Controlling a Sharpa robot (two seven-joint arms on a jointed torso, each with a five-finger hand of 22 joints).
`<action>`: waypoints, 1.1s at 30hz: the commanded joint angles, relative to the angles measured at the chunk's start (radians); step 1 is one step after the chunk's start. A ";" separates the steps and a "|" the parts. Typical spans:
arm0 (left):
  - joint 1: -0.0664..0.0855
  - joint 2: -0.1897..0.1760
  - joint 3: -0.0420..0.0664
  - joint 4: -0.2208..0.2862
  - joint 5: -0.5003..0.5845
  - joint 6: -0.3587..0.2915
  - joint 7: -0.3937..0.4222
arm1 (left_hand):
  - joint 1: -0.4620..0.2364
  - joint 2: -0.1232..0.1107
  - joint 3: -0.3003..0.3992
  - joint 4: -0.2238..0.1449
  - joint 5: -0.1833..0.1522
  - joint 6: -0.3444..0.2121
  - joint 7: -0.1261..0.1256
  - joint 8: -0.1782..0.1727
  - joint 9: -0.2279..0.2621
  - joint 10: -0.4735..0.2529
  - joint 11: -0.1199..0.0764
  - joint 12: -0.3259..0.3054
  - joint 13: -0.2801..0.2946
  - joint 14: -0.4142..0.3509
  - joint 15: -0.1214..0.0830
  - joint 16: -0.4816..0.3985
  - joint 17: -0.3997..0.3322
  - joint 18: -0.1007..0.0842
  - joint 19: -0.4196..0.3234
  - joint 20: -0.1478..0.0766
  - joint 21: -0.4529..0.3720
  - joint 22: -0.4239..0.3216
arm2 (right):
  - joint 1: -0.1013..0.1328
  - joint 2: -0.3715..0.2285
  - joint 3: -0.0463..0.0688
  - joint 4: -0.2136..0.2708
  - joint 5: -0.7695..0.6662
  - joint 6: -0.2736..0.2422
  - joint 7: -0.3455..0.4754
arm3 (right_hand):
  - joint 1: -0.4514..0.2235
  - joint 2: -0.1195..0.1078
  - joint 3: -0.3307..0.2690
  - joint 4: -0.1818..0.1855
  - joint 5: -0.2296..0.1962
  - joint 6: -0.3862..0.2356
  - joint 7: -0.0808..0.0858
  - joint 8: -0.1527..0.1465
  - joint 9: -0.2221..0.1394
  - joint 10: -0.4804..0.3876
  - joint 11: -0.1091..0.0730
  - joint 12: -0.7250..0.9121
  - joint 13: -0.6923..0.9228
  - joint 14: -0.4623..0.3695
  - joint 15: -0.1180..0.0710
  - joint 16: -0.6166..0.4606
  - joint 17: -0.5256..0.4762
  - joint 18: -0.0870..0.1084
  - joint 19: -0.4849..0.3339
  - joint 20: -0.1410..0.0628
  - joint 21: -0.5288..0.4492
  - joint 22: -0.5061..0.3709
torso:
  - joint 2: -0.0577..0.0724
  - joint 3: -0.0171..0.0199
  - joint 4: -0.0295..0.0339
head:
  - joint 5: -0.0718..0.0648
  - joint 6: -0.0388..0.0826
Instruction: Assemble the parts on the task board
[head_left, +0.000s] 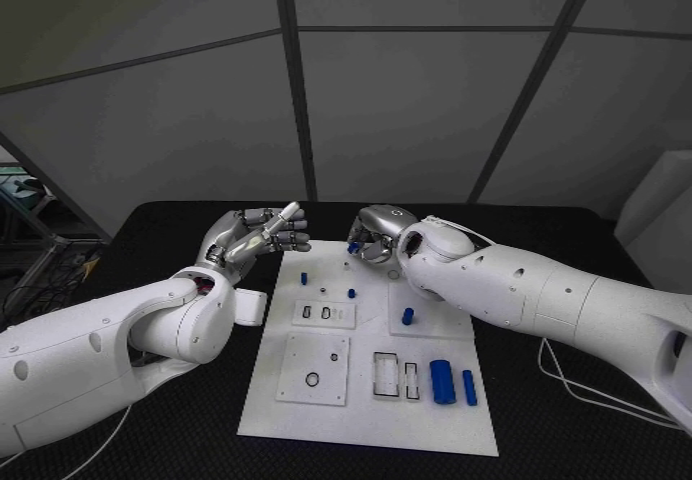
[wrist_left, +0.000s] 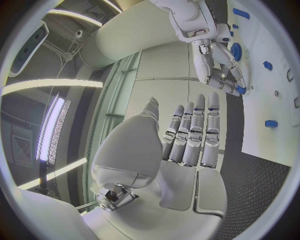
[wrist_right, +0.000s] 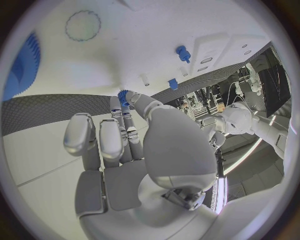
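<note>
Head view, task board (head_left: 289, 405), blue parts (head_left: 443, 381) on it

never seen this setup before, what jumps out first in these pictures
Two silver hands meet over the far end of the white task board: the right hand pinches a small blue part at the board's far edge, while the left hand is raised beside it holding nothing. Nearer the robot, two blue cylinders lie side by side on the board.

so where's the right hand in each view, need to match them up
Head view: right hand at the task board's far edge, pinching a small blue part.
Left wrist view: it hangs beside the board.
Right wrist view: it rises mid-circle.
Shared landmark: that blue part.
</note>
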 joint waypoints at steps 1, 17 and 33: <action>0.002 0.000 0.001 0.000 -0.007 0.013 0.002 | 0.003 0.005 -0.004 -0.003 -0.004 0.003 0.007 -0.005 -0.001 0.000 0.008 -0.003 -0.001 -0.001 0.004 -0.006 0.001 0.011 0.003 0.003 0.007 0.001 | 0.003 0.002 0.000 -0.004 -0.013 0.043 -0.022 | -0.009 -0.005 0.000 0.007 -0.005 0.002 0.001 0.002 0.000 0.002 0.007 -0.005 -0.002 0.028 -0.004 0.006 0.000 -0.005 0.001 0.002 0.007 0.000 | 0.000 0.0000 -0.0014 | 0.001 -0.001; 0.003 0.002 0.001 -0.005 -0.007 0.014 -0.001 | 0.002 0.005 -0.005 -0.002 -0.004 0.003 0.008 -0.006 -0.001 0.000 0.008 -0.004 -0.001 -0.001 0.004 -0.008 0.001 0.010 0.002 0.003 0.007 0.001 | 0.003 0.020 0.000 -0.025 -0.009 0.020 -0.014 | -0.028 -0.034 0.004 0.024 -0.015 -0.094 0.020 -0.023 -0.012 -0.106 0.033 -0.013 -0.008 0.007 0.019 -0.027 -0.071 0.008 -0.050 0.021 -0.022 -0.061 | 0.002 -0.0001 -0.0018 | 0.000 0.001; 0.003 -0.003 0.001 -0.007 -0.007 0.019 -0.003 | -0.001 0.005 -0.008 -0.001 -0.004 0.002 0.009 -0.009 -0.001 -0.001 0.010 -0.008 -0.001 -0.004 0.006 -0.013 0.003 0.010 -0.002 0.005 0.007 0.001 | 0.002 -0.133 0.001 0.152 0.047 -0.070 -0.006 | -0.027 -0.042 -0.011 0.033 0.009 -0.124 0.024 -0.006 -0.003 -0.109 0.034 0.022 0.001 -0.003 0.020 -0.054 -0.124 0.018 -0.082 0.026 -0.048 -0.110 | 0.000 0.0006 -0.0067 | 0.003 0.005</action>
